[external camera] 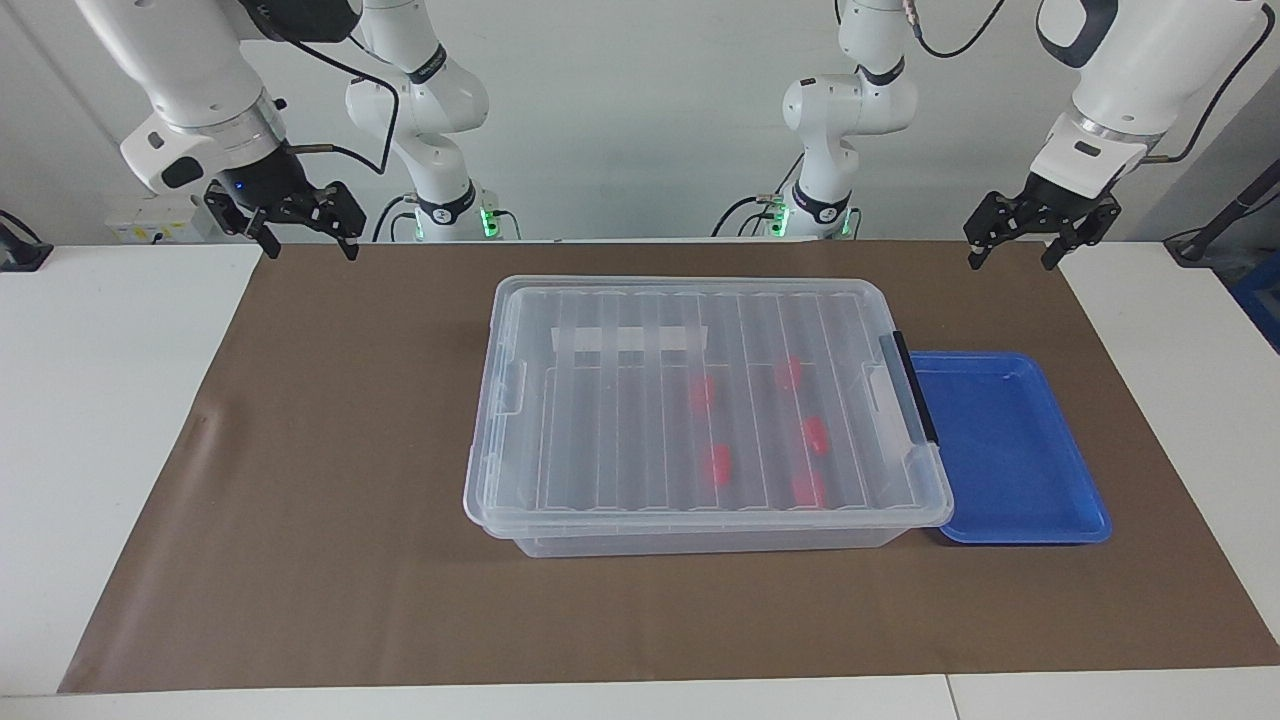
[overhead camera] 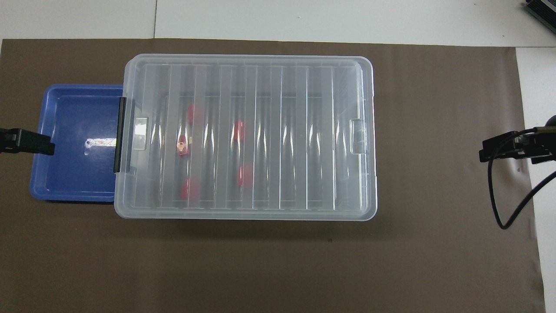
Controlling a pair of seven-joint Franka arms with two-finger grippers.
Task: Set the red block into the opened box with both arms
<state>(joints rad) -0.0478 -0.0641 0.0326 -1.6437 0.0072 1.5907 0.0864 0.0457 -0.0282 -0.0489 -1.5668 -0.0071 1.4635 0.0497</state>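
Judging by looks, a light, stiff, slick bit of plastic: the red block (external camera: 717, 464), small enough to skid or pop out from between fingers, so best pinched across its short width, low and square. Stubby, bright red, slightly stepped; one of five look-alike pieces, blurred through ribbed plastic. Lying inside the box (external camera: 520, 470), toward the black handle bar (external camera: 915, 387) and the left arm's end of the table (external camera: 120, 420), with the lid (external camera: 700, 330) shut over all five. Probably all placed already and the task near its end; otherwise lid off first, taken by the end tabs, one arm per end.

Clear, bulky but likely light, the box; flexible lid, prone to bowing if lifted from one end only.

Right gripper (external camera: 300, 240) hanging over the middle of the brown mat's edge at the right arm's end, fingers apart, holding nothing. Left gripper (external camera: 1020, 248) raised over the middle of the mat's other end, near the blue tray (external camera: 1090, 528), fingers likewise apart and empty. Blue tray touching the box's handle end, nothing in it.
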